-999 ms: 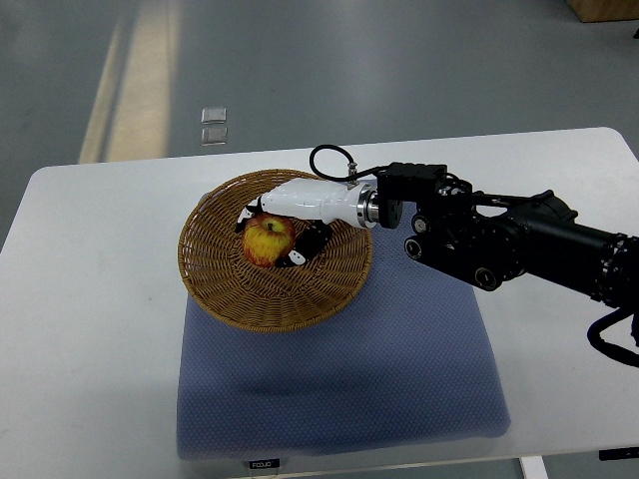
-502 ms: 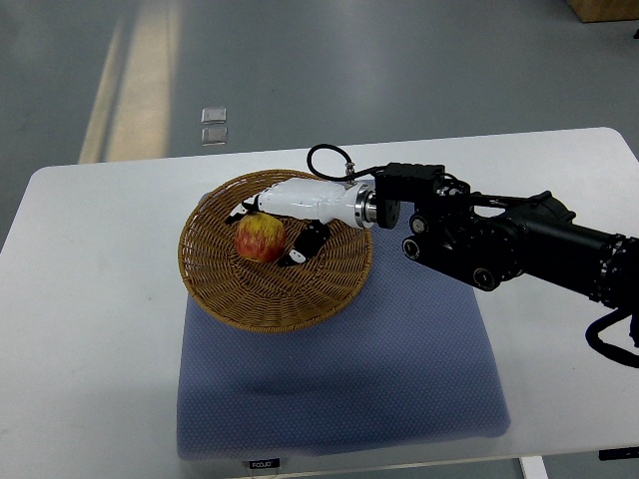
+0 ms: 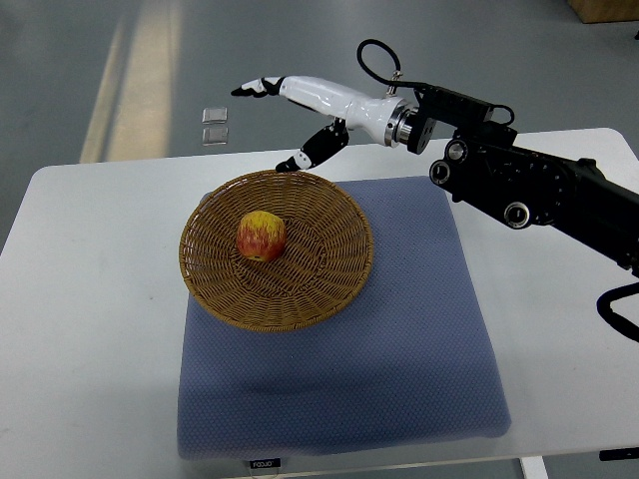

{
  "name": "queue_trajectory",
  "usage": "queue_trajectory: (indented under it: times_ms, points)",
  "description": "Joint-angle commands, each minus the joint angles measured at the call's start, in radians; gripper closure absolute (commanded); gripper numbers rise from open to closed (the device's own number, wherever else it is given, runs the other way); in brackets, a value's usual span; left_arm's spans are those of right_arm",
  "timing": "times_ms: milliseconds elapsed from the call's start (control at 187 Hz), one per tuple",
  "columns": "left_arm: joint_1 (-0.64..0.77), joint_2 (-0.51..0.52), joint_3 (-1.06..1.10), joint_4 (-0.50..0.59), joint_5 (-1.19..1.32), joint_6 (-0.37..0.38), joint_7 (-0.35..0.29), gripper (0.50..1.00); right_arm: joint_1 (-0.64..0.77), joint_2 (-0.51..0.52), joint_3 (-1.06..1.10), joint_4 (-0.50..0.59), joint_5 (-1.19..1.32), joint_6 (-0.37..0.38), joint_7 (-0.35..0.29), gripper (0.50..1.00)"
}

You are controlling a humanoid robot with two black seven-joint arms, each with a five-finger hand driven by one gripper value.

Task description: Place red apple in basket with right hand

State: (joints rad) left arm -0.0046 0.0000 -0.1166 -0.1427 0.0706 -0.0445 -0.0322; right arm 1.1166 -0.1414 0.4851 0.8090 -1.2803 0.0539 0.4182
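Your right hand (image 3: 300, 110) hung above the far rim of the basket (image 3: 210, 289), fingers spread and holding nothing, clear of everything below it. Its white palm stretched toward the picture's left, the dark fingertips (image 3: 250, 89) pointing out past the table's far edge, while the thumb (image 3: 318, 149) hooked downward just over the basket's rim without touching it. Behind the wrist, the black forearm (image 3: 529, 185) ran back and down to the right edge of the view, crossing the table's far right corner, with a black cable (image 3: 377, 50) looping above the wrist.

You had a white table (image 3: 90, 349) with rounded corners under you, and a blue-grey mat (image 3: 399, 379) lay on it, reaching nearly to the near edge. The wicker basket sat on the mat's far left corner, overhanging the mat a little on the left. The red apple (image 3: 262, 237) rested inside the basket, slightly left of its middle, upright and apart from the hand.

Beyond the table the floor (image 3: 399, 30) was grey, with a pale stripe (image 3: 140, 70) running away at the left and two small light squares (image 3: 214, 125) beside it. Bare table lay left of the basket and right of the mat, and the mat's near half was uncovered.
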Motion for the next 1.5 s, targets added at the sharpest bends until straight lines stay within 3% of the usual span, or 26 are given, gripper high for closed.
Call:
queue_trajectory:
  times_ms: [0, 96, 150, 155, 166, 305, 481, 620, 1080, 1496]
  points:
    - [0.0, 0.0, 0.0, 0.0, 0.0, 0.0, 0.0, 0.5, -0.026, -0.007, 0.072, -0.008, 0.21, 0.012, -0.002, 0.587]
    - [0.0, 0.0, 0.0, 0.0, 0.0, 0.0, 0.0, 0.5, -0.043, -0.023, 0.107, -0.014, 0.453, 0.014, -0.002, 0.587]
    - [0.0, 0.0, 0.0, 0.0, 0.0, 0.0, 0.0, 0.5, -0.043, -0.023, 0.107, -0.014, 0.454, 0.014, -0.002, 0.587]
    - [0.0, 0.0, 0.0, 0.0, 0.0, 0.0, 0.0, 0.5, -0.058, -0.03, 0.113, -0.02, 0.583, 0.014, -0.002, 0.587]
    - [0.0, 0.0, 0.0, 0.0, 0.0, 0.0, 0.0, 0.5, -0.063, -0.032, 0.113, -0.022, 0.614, 0.012, -0.002, 0.587]
    - [0.0, 0.0, 0.0, 0.0, 0.0, 0.0, 0.0, 0.5, -0.107, -0.067, 0.129, -0.056, 0.901, 0.007, -0.002, 0.587]
    - [0.0, 0.0, 0.0, 0.0, 0.0, 0.0, 0.0, 0.5, -0.164, -0.076, 0.139, -0.155, 1.127, 0.011, -0.006, 0.587]
    - [0.0, 0.0, 0.0, 0.0, 0.0, 0.0, 0.0, 0.5, -0.212, -0.079, 0.139, -0.171, 1.259, 0.014, -0.009, 0.587]
    - [0.0, 0.0, 0.0, 0.0, 0.0, 0.0, 0.0, 0.5, -0.284, -0.064, 0.138, -0.172, 1.535, 0.06, -0.05, 0.585]
    - [0.009, 0.0, 0.002, 0.0, 0.0, 0.0, 0.002, 0.5, -0.313, -0.055, 0.125, -0.218, 1.449, 0.05, 0.011, 0.576]
